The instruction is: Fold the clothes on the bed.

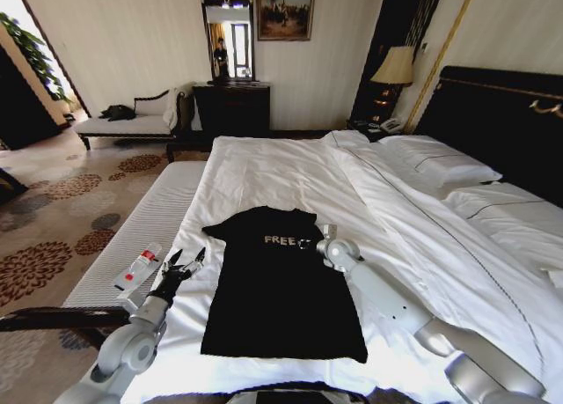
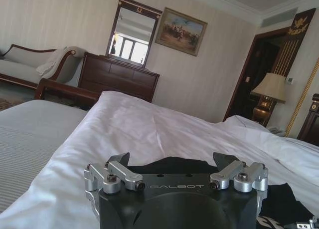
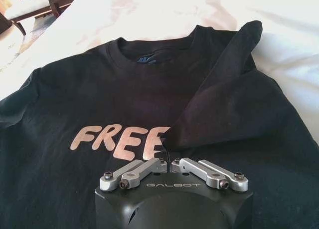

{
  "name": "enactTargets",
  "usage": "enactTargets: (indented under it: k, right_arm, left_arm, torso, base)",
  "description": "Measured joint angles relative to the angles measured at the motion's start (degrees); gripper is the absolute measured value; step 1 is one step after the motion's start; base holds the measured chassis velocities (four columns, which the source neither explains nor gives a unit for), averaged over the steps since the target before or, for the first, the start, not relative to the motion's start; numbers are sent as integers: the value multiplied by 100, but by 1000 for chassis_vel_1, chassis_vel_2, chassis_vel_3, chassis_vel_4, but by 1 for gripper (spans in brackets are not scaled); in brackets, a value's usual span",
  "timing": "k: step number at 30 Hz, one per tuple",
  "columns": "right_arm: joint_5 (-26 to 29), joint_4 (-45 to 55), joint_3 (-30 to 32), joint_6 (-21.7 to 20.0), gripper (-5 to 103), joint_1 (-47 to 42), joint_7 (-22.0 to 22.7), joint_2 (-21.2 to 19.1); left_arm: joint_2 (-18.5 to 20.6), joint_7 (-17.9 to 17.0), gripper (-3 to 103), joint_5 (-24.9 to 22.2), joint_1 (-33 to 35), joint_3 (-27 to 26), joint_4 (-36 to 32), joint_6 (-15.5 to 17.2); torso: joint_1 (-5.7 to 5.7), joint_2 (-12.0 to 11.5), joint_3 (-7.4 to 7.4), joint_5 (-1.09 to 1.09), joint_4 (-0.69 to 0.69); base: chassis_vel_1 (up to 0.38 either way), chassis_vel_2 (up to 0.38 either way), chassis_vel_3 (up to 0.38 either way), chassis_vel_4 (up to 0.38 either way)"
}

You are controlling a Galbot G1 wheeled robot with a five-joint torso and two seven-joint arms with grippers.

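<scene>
A: We log the left gripper [image 1: 186, 261] spread wide, hovering just off the black T-shirt's [image 1: 277, 290] left edge.

B: Agreed. We note the T-shirt lies flat on the bed [image 1: 290, 171], its right sleeve [image 3: 224, 102] folded inward and pinched by the right gripper [image 3: 166, 160] over the FREE lettering [image 3: 119, 141].
</scene>
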Motion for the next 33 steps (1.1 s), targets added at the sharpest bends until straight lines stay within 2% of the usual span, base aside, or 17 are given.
enactTargets:
  k: [1,3,5,6,9,11,12,13,15,16,18,20,24,26,27,30,33]
  right_arm:
    - [-1,10,1,2,3,0,4,1]
    - [2,22,11,3,3,-2,4,-3]
    - [1,100,69,40,14,-39,-26,-50]
    - [1,100,69,40,14,-39,-26,-50]
    - [20,330,212,74,25,-133,-87,-171]
    - [71,594,336,88,35,-224,-94,-271]
    - [71,594,336,88,35,-224,-94,-271]
    - [122,822,443,90,41,-302,-88,-339]
    - [159,991,540,93,41,-367,-72,-392]
    - [222,1333,781,104,52,-535,-17,-502]
    - [331,1722,1101,147,63,-773,91,-652]
    - [362,1848,1228,176,63,-877,129,-730]
    - [377,2262,1834,281,85,-1547,175,-1036]
    - [380,2319,1945,285,85,-1681,189,-1068]
    - [381,2440,2179,289,95,-1950,215,-1117]
    - [374,2630,2516,291,100,-2328,270,-1191]
    - [374,2678,2547,291,100,-2396,287,-1219]
  left_arm:
    - [2,-37,92,4,-1,-1,-2,22]
    - [2,-72,94,8,-8,3,-4,49]
    - [2,-207,99,23,-70,57,-7,140]
    - [2,-207,99,23,-70,57,-7,140]
    - [-7,-341,100,51,-173,169,4,241]
    - [-12,-401,100,64,-233,244,27,292]
    - [-12,-401,100,64,-233,244,27,292]
    - [-14,-435,100,65,-266,278,41,316]
    - [-15,-469,100,58,-298,304,57,339]
    - [-14,-543,100,-3,-384,347,103,381]
    - [4,-602,100,-147,-488,370,170,434]
    - [10,-625,100,-216,-539,378,206,456]
    - [26,-757,100,-427,-830,432,474,524]
    - [29,-789,100,-483,-912,439,539,544]
    - [35,-851,100,-642,-1090,452,677,588]
    - [23,-981,100,-995,-1493,466,969,684]
    - [-11,-1074,100,-1242,-1712,442,1169,737]
  torso:
    - [0,0,0,0,0]
    - [0,0,0,0,0]
    - [0,0,0,0,1]
    - [0,0,0,0,1]
    - [0,0,0,0,0]
    - [0,0,0,0,0]
    - [0,0,0,0,0]
    - [0,0,0,1,0]
    - [0,0,0,0,1]
    - [0,0,0,-1,0]
    - [0,0,0,0,-1]
    - [0,0,0,-1,0]
    - [0,0,0,0,1]
    - [0,0,0,0,-1]
    - [0,0,0,1,-1]
    - [0,0,-1,0,-3]
    - [0,0,0,0,-1]
  base:
    - [0,0,0,0]
    - [0,0,0,0]
    - [0,0,0,0]
    - [0,0,0,0]
    - [0,0,0,0]
    - [0,0,0,0]
    - [0,0,0,0]
    - [0,0,0,0]
    - [0,0,0,0]
    - [0,0,0,0]
    - [0,0,0,0]
    - [0,0,0,0]
    - [0,0,0,0]
    - [0,0,0,0]
    - [0,0,0,0]
    - [0,0,0,0]
    - [0,0,0,0]
